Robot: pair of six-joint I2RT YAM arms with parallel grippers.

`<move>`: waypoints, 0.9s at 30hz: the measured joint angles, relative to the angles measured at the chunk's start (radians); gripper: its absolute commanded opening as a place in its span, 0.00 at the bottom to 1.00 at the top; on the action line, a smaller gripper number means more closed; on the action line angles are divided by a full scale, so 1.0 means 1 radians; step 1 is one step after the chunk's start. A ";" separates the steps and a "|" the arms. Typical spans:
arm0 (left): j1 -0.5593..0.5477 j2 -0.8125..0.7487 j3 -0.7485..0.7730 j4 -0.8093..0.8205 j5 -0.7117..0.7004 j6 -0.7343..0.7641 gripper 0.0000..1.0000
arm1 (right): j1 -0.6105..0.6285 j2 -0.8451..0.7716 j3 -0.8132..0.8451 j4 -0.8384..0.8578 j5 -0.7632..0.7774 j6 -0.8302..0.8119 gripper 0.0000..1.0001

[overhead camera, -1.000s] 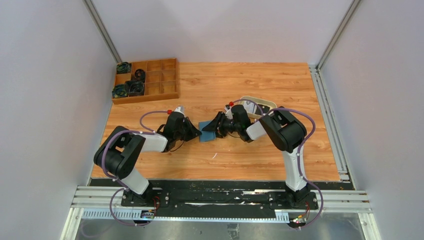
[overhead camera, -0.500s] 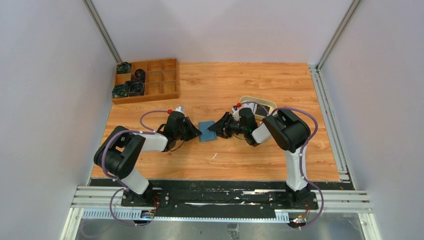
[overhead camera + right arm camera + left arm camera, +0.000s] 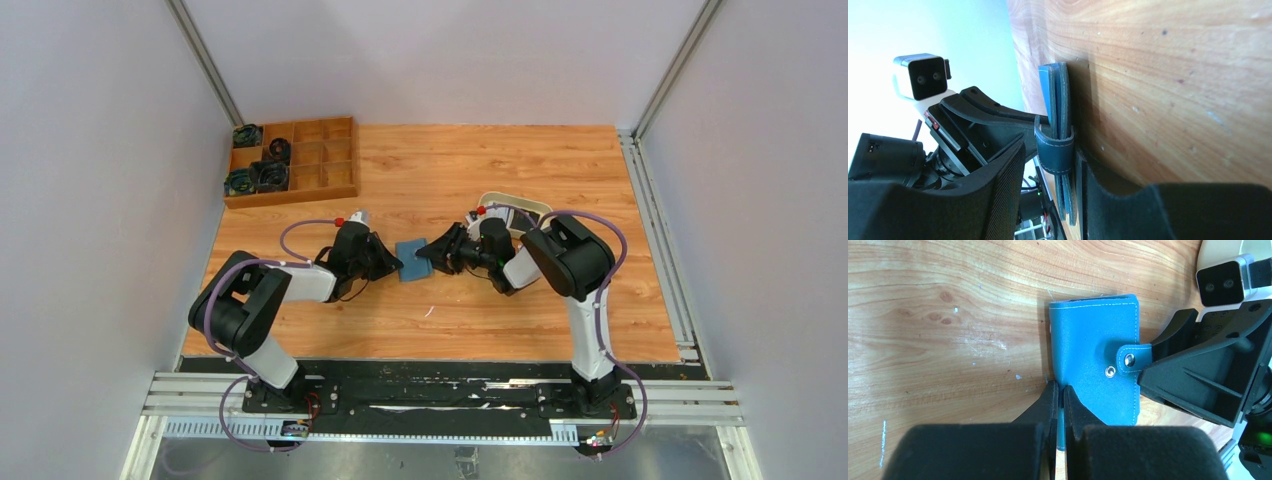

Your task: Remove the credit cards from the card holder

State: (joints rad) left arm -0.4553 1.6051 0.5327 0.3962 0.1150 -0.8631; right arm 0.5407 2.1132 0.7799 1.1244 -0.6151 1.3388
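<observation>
Tabletop (image 3: 450, 170): card holder (image 3: 410, 247) still in about the same place (right jaws astride)

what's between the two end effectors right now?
Only the closed teal card holder, strap unsnapped. Top view shows it between the left end effector and right end effector; left wrist view shows the left pinching its edge.

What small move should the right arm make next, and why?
Probably close the right end effector on the snap strap and peel it back. The card holder is folded shut but not snapped, the strap sits between its open jaws, and the left end effector pinches the opposite edge.
</observation>
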 measured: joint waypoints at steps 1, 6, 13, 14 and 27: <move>0.000 0.000 0.000 0.000 0.000 0.000 0.00 | -0.001 0.005 -0.001 0.007 0.006 0.006 0.43; 0.000 0.001 0.000 0.001 0.000 0.004 0.00 | -0.005 0.022 -0.009 0.037 0.039 0.040 0.43; 0.000 0.002 0.000 0.002 0.000 0.008 0.00 | -0.005 0.029 -0.024 0.085 0.085 0.096 0.42; 0.000 0.002 0.000 0.002 0.000 0.008 0.00 | -0.005 0.029 -0.025 0.087 0.090 0.102 0.41; 0.000 0.003 0.000 0.003 0.000 0.016 0.00 | -0.005 0.008 -0.025 0.008 0.118 0.103 0.33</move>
State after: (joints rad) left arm -0.4557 1.6081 0.5331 0.3992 0.1154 -0.8474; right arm 0.5358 2.1216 0.7547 1.1328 -0.4969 1.4418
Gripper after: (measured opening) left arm 0.029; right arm 0.334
